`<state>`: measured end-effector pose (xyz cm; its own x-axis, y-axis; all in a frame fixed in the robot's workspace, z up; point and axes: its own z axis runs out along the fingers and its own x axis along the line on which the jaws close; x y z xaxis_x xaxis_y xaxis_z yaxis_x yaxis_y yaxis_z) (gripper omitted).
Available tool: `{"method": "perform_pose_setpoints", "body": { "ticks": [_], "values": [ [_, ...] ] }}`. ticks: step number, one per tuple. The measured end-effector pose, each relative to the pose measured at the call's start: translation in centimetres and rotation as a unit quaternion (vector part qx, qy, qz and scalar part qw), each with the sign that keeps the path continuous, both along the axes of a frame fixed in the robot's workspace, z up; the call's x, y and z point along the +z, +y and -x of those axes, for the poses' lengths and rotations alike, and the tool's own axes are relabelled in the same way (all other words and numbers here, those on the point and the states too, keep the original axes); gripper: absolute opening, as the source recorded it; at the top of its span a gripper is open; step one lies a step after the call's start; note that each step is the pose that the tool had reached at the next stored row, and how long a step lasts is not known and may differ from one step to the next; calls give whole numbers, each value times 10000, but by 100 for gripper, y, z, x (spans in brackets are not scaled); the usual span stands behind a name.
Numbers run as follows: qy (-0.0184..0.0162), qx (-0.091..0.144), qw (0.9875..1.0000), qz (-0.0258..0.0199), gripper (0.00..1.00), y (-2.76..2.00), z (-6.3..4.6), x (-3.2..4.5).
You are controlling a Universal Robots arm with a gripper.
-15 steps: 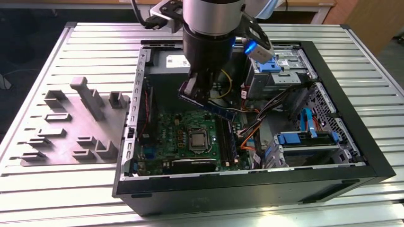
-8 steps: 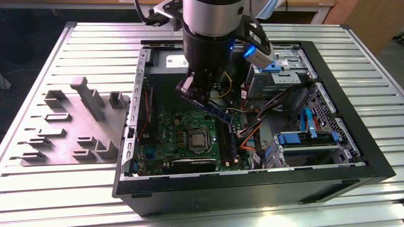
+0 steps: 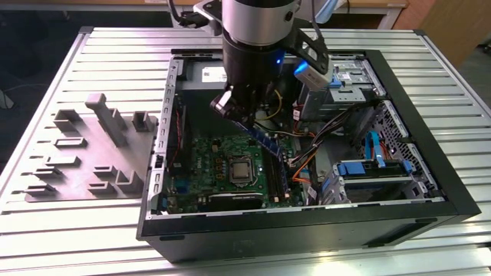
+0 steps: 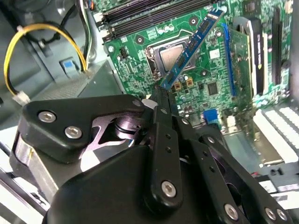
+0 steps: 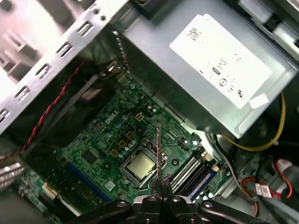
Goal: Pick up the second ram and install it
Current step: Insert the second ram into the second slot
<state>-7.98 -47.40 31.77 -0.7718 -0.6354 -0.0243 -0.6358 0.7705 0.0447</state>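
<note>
1 arm is being seen reaching down into 1 open computer case [image 3: 307,221], directly above the motherboard [image 3: 207,167]. Its 1 gripper [image 3: 244,119] is being kept pressed together on the second ram [image 3: 265,142], which is being pinched by 1 end between the fingertips.

The second ram is being held tilted in the air over the motherboard, its free end slanting down toward the long memory slots [image 3: 277,172] at the motherboard's edge. Whether that end is touching them cannot be told. In the second wrist view the stick [image 4: 189,46] is being shown flat-on, blue-green with dark chips, crossing above the 1 processor socket [image 4: 168,56]. In the first wrist view it [image 5: 159,149] is being shown edge-on as a thin line rising from the gripper [image 5: 159,183].

1 grey power-supply box [image 5: 205,70] is being seen just beside the motherboard [image 5: 103,144], with 1 yellow cable [image 5: 275,130] curving past it and 1 twisted red and black wire [image 5: 51,107] running along the case wall.

Outside the case, on the side of the motherboard toward the exterior view's left, 1 grey holder plate [image 3: 92,149] with several raised blocks is being carried by the ribbed metal table [image 3: 77,230]. Beyond the table, well away from the motherboard, wooden furniture [image 3: 452,23] is being shown.
</note>
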Motion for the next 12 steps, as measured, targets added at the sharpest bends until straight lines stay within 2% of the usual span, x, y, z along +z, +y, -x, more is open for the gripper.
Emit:
{"method": "perform_pose_setpoints", "body": {
  "ticks": [3,6,9,12],
  "values": [
    [0,-270,9996,0,11,0,0,-6],
    [0,-548,9985,0,11,0,0,-11],
    [0,-817,9967,0,11,0,0,-17],
    [0,-1093,9940,0,11,0,0,-24]
  ]
}}
